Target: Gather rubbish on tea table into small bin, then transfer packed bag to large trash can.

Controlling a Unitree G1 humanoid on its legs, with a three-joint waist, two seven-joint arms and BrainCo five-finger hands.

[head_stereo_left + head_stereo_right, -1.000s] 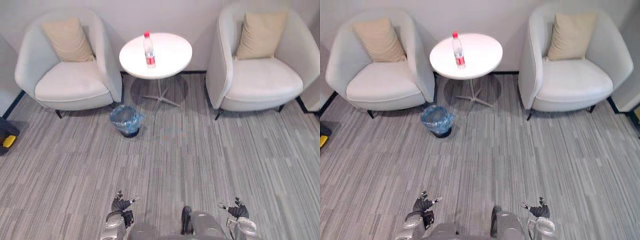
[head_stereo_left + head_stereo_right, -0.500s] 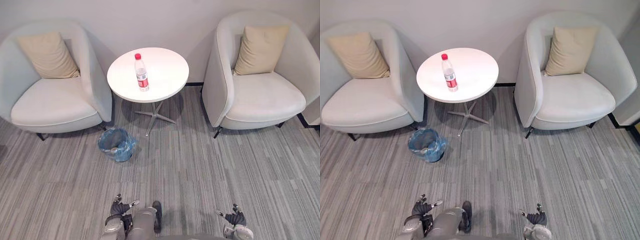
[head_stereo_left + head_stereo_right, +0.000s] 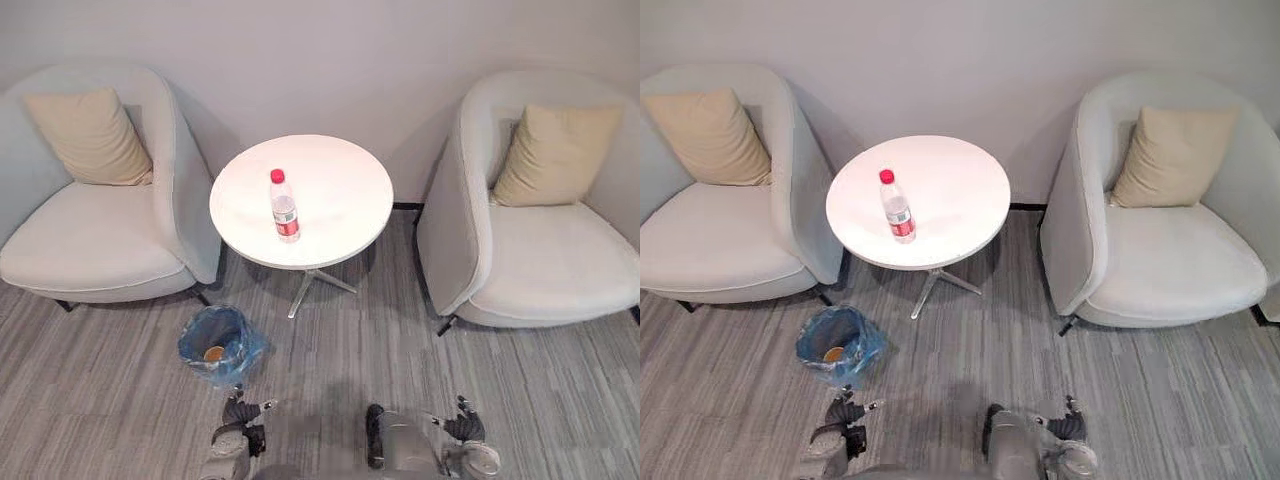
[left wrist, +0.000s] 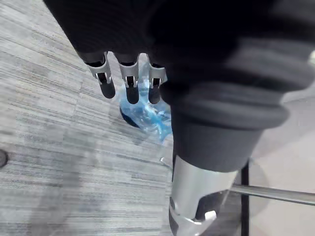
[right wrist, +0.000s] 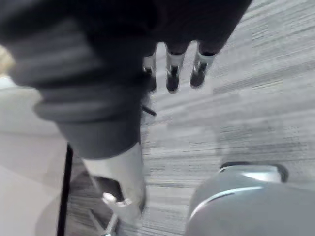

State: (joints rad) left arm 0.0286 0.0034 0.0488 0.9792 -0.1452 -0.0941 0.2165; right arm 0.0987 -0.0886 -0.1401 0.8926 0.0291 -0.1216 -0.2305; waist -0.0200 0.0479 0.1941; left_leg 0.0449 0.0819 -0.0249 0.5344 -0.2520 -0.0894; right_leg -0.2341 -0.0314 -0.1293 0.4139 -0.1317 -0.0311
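A clear plastic bottle [image 3: 285,206] with a red cap and red label stands upright on the round white tea table [image 3: 340,190]. On the carpet to the table's front left sits the small bin [image 3: 214,344], lined with a blue bag, with a small brownish item inside. My left hand [image 3: 240,414] hangs low just in front of the bin, fingers [image 4: 129,81] straight and holding nothing; the blue bag [image 4: 143,117] shows past them. At the lower right my right hand [image 3: 463,427] hangs with relaxed fingers [image 5: 172,74] over bare carpet, also holding nothing.
A pale armchair [image 3: 90,240] with a beige cushion [image 3: 92,138] stands left of the table, close to the bin. A matching armchair [image 3: 545,275] with its cushion [image 3: 555,155] stands on the right. A wall runs behind them. Grey striped carpet lies between me and the table.
The whole picture has shifted: the camera has come closer to the table and bin, so the bin's inside now shows. Both hands hang low as before.
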